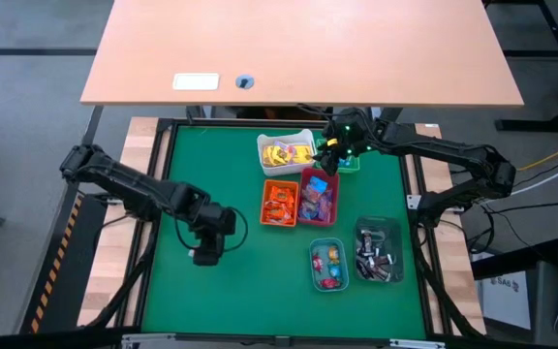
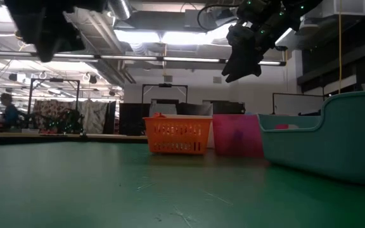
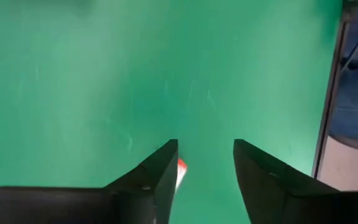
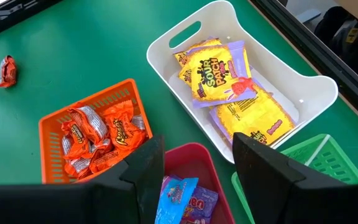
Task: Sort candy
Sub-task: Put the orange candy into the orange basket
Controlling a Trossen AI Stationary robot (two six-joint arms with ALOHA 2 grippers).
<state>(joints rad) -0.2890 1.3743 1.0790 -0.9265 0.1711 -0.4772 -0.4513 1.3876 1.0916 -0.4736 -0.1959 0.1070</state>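
Observation:
My left gripper (image 3: 205,146) is open and hovers over the green mat near its left side (image 1: 206,256). One small red wrapped candy (image 3: 181,172) lies on the mat under it, half hidden by a finger; the right wrist view shows the same candy (image 4: 6,70). My right gripper (image 4: 197,140) is open and raised above the bins (image 1: 328,157), over the red bin (image 4: 188,163). The white bin (image 4: 303,87) holds yellow packets (image 4: 216,68), the orange bin (image 4: 55,121) orange-wrapped sweets (image 4: 101,134), and the red bin blue and purple ones (image 4: 182,193).
A green bin (image 4: 319,163) sits beside the white one. Two clear bins (image 1: 327,266) (image 1: 379,250) with mixed sweets stand near the mat's near right. The black frame (image 1: 159,194) borders the mat. Bare mat (image 1: 231,310) spreads around the left gripper.

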